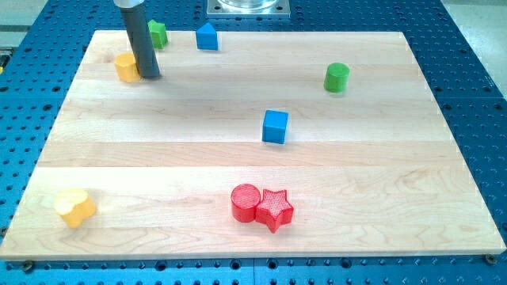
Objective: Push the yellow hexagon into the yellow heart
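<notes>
One yellow hexagon (126, 67) sits at the counter's (238, 162) ten o'clock corner, my tip (150, 76) touching its three o'clock side — the rod carries no hand. The yellow heart (75, 207) lies well apart, at seven o'clock.

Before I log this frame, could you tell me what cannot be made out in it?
- Green block, camera view: partly hidden behind the rod, shape unclear.
- Whether my tip touches the yellow hexagon: too close to tell.
- Rod's upper part: cut off by the view's top.
- Metal base: cut off by the view's top.
</notes>
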### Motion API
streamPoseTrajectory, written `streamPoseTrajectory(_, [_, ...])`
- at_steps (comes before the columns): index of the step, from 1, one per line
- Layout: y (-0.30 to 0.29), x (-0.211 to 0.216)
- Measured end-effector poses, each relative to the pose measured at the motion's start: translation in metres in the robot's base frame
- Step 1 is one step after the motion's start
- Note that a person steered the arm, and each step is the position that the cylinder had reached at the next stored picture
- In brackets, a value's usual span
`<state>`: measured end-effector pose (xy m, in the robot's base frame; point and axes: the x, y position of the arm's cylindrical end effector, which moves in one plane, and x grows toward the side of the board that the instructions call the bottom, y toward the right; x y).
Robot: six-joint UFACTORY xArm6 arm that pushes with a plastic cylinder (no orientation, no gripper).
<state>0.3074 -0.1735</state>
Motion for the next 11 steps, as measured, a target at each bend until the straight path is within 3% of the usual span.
streamPoseTrajectory(5, [-0.001,0.002])
streamPoseTrajectory(7, [0.008,-0.042])
streamPoseTrajectory(9, [-0.041,-0.017])
streamPoseTrajectory(10, [-0.048,0.033])
streamPoseTrajectory(11, [-0.031,0.009])
